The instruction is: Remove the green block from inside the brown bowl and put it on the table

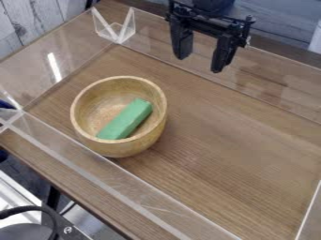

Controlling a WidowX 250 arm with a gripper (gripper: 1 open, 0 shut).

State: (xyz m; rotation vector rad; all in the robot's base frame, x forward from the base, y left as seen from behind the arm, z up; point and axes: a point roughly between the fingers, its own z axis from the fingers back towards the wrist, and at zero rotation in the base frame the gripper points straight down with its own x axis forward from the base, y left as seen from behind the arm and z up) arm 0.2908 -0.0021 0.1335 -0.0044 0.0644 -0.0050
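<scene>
Step in hand looks like the approach, pre-grasp: nothing picked up yet. The green block (127,120) lies inside the brown bowl (88,131), resting slantwise on the bowl's floor w/ one end leaning up toward the bowl's far-right wall. The gripper (205,53) hangs up and to the right of the bowl, well apart from it, pointing down, fingers spread apart and holding nothing. Next move, as I judge it: bring the gripper over the bowl, line the fingers up across the block's narrow width, drop inside w/o clipping the thick rim, close, lift clear, then set the block on bare table (232,150) beside the bowl. Tilt of the block may make the grip slip, so a centred pinch matters. Hard to make out: the arm above the gripper is cut off by the frame's top edge; the clear acrylic walls (75,164) near the bowl mostly show as glints, so their height is tough to read; block's underside and contact w/ the bowl floor are hidden.
</scene>
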